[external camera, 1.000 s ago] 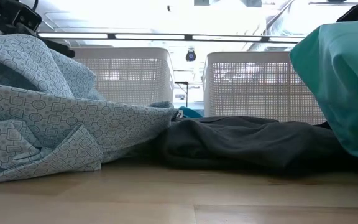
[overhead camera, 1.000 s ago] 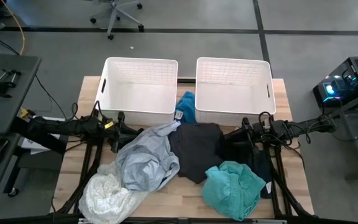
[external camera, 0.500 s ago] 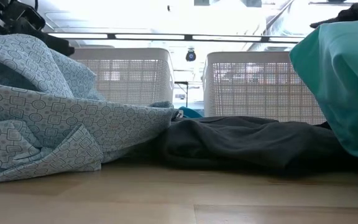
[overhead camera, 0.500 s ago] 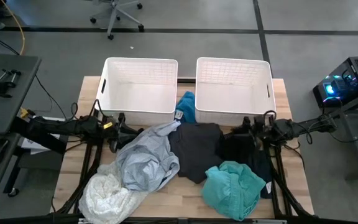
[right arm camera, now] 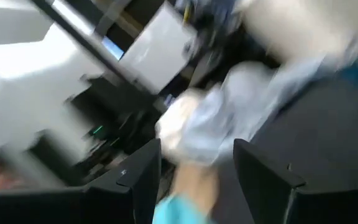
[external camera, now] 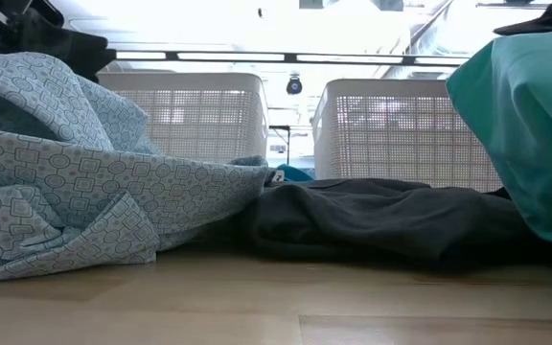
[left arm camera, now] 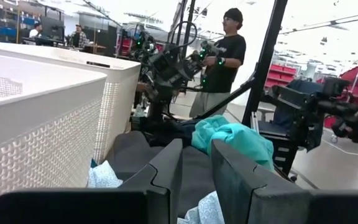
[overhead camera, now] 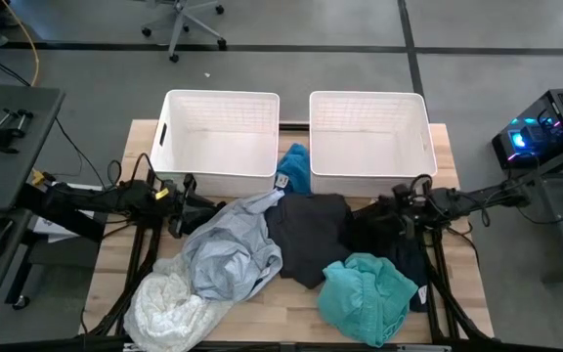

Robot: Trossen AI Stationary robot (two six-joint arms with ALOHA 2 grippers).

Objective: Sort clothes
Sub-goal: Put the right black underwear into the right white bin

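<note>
Both claws hang well above the table at its sides, neither holding cloth. Left gripper (left arm camera: 194, 168) hangs just beside the near wall of the left white plastic mesh basket (overhead camera: 221, 147), its fingers a narrow gap apart with nothing between them; the pale grey-blue patterned shirt (overhead camera: 228, 249) lies right ahead of it and below. Right gripper (right arm camera: 197, 174) stands with fingers apart and empty, above the black crumpled garment (overhead camera: 384, 235), just short of the right white mesh basket (overhead camera: 368, 142).

The step in hand looks like choosing a first garment, since both baskets appear empty. To do it well, each claw should drop onto a raised fold rather than flat cloth, and lift straight up so neighbouring pieces are not dragged along: the dark grey garment (overhead camera: 306, 235) overlaps the shirt, and the teal bunched garment (overhead camera: 365, 293) rests against the black one. A white lacy bundle (overhead camera: 164, 308) lies behind the left claw at the near table edge; a blue piece (overhead camera: 294, 168) is wedged between the baskets.

Open room is scant: basket walls stand close ahead, so lift high before crossing their rims.
</note>
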